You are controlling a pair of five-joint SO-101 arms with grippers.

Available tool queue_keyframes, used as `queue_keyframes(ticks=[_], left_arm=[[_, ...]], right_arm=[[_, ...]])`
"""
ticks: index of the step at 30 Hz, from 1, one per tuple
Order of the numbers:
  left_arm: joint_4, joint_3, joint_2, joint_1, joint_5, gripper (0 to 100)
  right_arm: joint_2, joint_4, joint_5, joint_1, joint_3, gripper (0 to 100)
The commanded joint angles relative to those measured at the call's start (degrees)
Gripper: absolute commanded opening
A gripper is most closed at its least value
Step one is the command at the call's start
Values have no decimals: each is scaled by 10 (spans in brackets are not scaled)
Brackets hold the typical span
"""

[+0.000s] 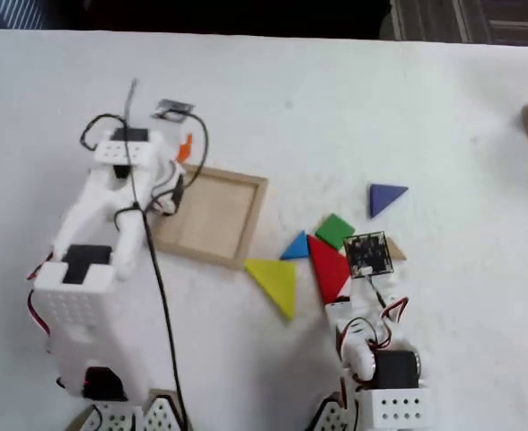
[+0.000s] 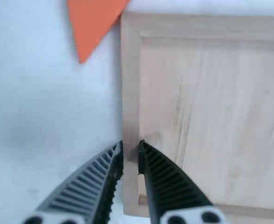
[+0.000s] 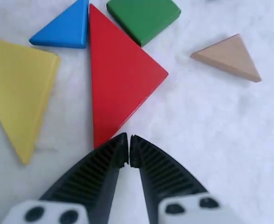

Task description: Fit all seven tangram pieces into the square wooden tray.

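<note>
Wooden tray (image 1: 212, 218), bare inside, lying on the surface (image 1: 336, 108) with all pieces loose outside. Seemingly pinched at its rim by left pincer (image 2: 130, 156), though hard to confirm; could drag askew onto orange piece (image 2: 92, 21). Right pincer (image 3: 129, 149), clenched on nothing at red triangle (image 3: 118, 79) tip: may shove rather than grasp.

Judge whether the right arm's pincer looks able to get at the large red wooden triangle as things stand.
Probably yes. The right pincer hangs shut just by a corner of the large red wooden triangle, with nothing between them. It would have to open first.
</note>
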Motion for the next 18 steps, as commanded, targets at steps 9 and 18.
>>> queue_keyframes(ticks=[9, 18], left_arm=[[4, 0, 3, -82, 32, 31], [17, 3, -1, -80, 3, 31]], right_arm=[[-7, 4, -3, 2, 4, 18], [-7, 4, -3, 2, 4, 18]])
